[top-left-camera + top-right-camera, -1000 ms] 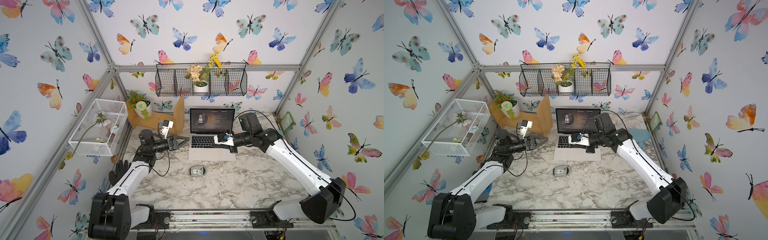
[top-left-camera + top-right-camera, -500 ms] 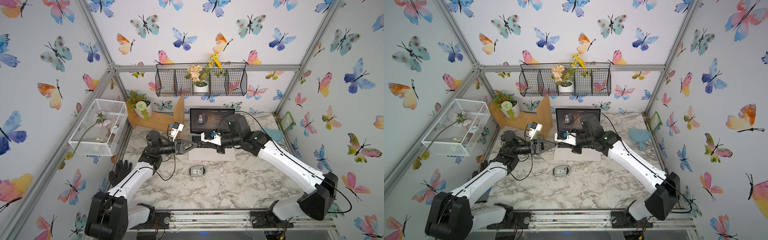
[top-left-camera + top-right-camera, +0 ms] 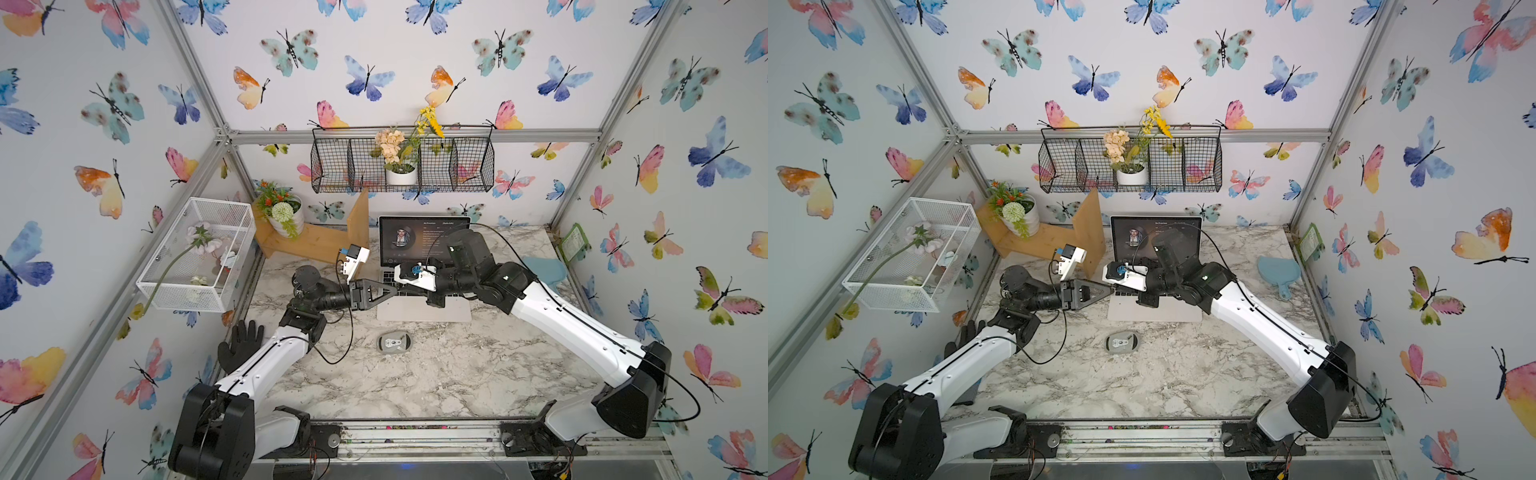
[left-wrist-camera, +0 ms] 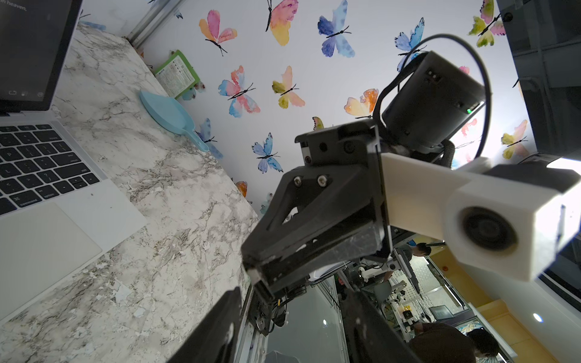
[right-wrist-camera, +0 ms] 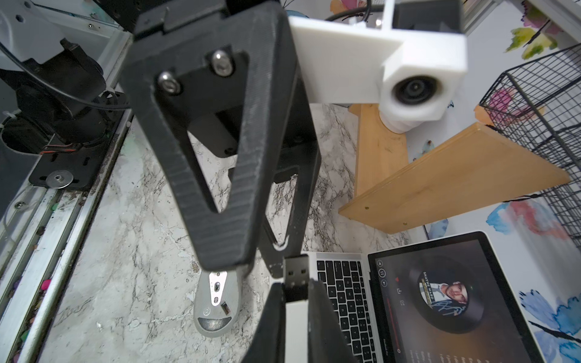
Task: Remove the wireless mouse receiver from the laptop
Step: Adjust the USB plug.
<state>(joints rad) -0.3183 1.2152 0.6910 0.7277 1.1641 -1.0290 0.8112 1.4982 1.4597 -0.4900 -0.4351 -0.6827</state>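
**A:** Where is there room to move?

**B:** Bare marble tabletop (image 3: 436, 374) runs from the grey mouse (image 3: 394, 342), which lies just near of the laptop (image 3: 419, 311), out to the near rail (image 3: 415, 432). The butterfly walls (image 3: 685, 208) shut in the left, far and right edges.

**A:** What crowds the middle?

**B:** The arms meet tip to tip over the laptop's left edge. The wooden shelf (image 3: 316, 243) stands just far-left of them. A blue paddle (image 3: 544, 270) lies well right of the laptop, and a black glove (image 3: 241, 345) sits at the near-left edge.

**A:** And the wireless mouse receiver (image 5: 295, 268)?

**B:** It is out of the laptop, with the right gripper (image 5: 295, 283) clamped on its black cap. Its long axis runs left-right, in line with those fingers. The metal plug end points left at the left gripper (image 3: 387, 291), whose fingers stand apart. I cannot tell whether the two touch.
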